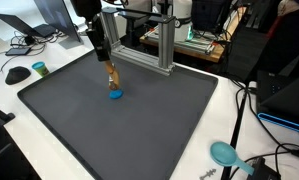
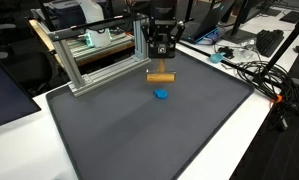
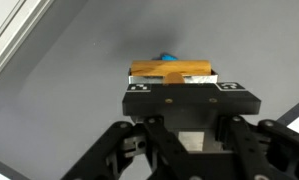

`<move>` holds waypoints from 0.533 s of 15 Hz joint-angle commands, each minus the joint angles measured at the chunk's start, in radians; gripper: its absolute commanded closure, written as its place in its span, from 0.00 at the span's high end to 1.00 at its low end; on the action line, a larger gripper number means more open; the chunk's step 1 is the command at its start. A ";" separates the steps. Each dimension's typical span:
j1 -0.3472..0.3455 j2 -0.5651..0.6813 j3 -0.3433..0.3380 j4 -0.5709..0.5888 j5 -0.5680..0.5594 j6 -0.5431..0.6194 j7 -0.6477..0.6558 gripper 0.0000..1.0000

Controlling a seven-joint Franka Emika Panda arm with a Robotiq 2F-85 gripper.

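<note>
Closest to the wrist camera is the black tool (image 3: 184, 88). Its two fingers are pressed in on a long tan wooden thing (image 3: 171, 69) and pinch it tight. A small blue round thing (image 3: 169, 56) peeks out from behind the wooden thing.

In both exterior views the wooden thing hangs in the air, right above the blue round thing (image 2: 162, 94). The two look a little apart, but I cannot tell for sure. The blue round thing lies on a big dark grey mat (image 2: 179, 135) that covers the white surface (image 1: 234, 110). A silver metal frame (image 2: 99, 60) stands behind the blue round thing, near it, at the edge of the mat. A teal round thing (image 1: 224, 152) lies well apart from the blue round thing, off the mat.

I think the wooden thing could slip if the pinch is weak. Then it would drop on the blue round thing and knock it away. If the tool goes down too hard, the wooden thing could push the blue round thing sideways or twist in the fingers. A wide swing could bump the frame.
</note>
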 commanded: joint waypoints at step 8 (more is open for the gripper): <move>0.047 0.137 -0.026 0.111 -0.023 0.012 0.238 0.22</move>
